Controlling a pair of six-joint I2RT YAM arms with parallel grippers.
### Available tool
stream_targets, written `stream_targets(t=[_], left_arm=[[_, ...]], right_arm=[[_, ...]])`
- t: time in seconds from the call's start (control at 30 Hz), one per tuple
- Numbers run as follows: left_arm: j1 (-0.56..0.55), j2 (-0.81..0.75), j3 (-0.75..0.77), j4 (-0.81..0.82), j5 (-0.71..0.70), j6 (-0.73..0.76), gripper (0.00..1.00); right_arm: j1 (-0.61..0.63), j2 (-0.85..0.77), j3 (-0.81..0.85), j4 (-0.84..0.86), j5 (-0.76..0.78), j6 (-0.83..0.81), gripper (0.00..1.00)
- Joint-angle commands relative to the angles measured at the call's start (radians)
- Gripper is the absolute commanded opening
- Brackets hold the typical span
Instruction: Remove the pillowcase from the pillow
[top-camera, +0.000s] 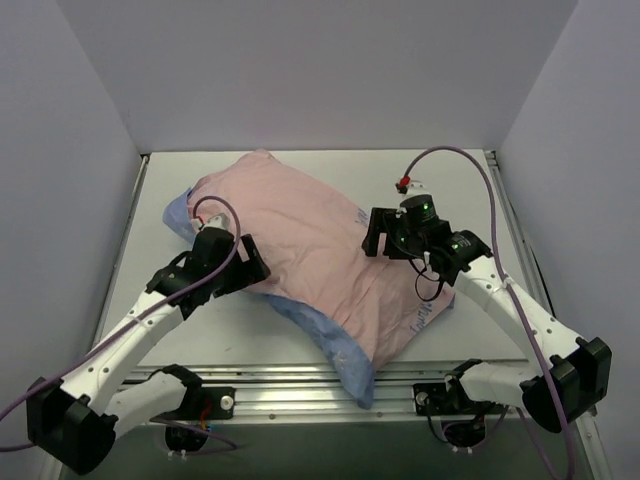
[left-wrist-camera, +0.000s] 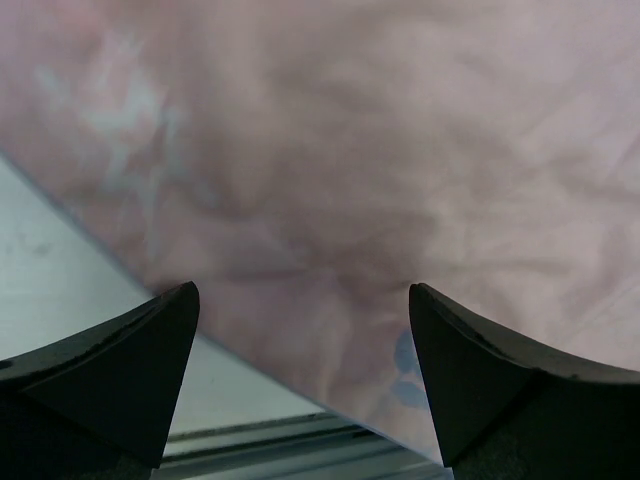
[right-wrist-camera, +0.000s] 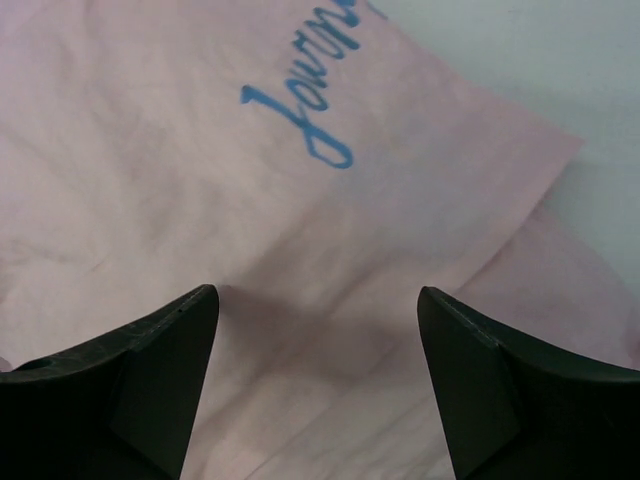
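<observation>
Left pincer (top-camera: 250, 262) sits at the near-left edge of the pillowcase (top-camera: 310, 240), released, its two dark fingers (left-wrist-camera: 130, 370) spread wide. The left wrist view shows blurred pink cloth, pale counter and a metal rail beyond them, and I cannot tell whether the tips touch it. Right pincer (top-camera: 378, 232) is over the cover's right side, also released with the fingers (right-wrist-camera: 500, 380) well apart. Wrinkled pink fabric fills the gap in the right wrist view, and contact is again unclear.

The pillowcase lies diagonally across the middle of the counter (top-camera: 450, 170) with its pale pink side showing. Blue edging (top-camera: 345, 355) peeks out along the near corner and at the far-left corner, behind the left arm. Blue script lettering (right-wrist-camera: 300, 115) on the cloth reads "Journ" before the top of the frame cuts it off. In the top view it is only a faint smear.

The pillow is hidden: the cover swells plumply, but none of the cushion's own surface can be seen. Both wrist views are too close to show the cover's opening.
</observation>
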Motion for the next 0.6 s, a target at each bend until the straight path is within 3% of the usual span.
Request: stream_targets(t=[0.0, 0.17, 0.37, 0.57], left_arm=[[0.017, -0.186, -0.104, -0.195, -0.059, -0.098, 0.95], [0.094, -0.253, -0.066, -0.245, -0.063, -0.014, 0.95], [0.099, -0.112, 0.112, -0.078, 0.100, 0.043, 0.95], [0.082, 0.045, 0.224, 0.075, 0.122, 0.066, 0.95]], right_arm=[[-0.055, -0.034, -0.008, 0.011, 0.023, 0.024, 0.76], [-0.129, -0.061, 0.004, -0.004, 0.025, 0.024, 0.77], [-0.155, -0.075, -0.035, -0.062, 0.019, 0.051, 0.76], [-0.177, -0.106, -0.098, -0.064, 0.001, 0.067, 0.74]])
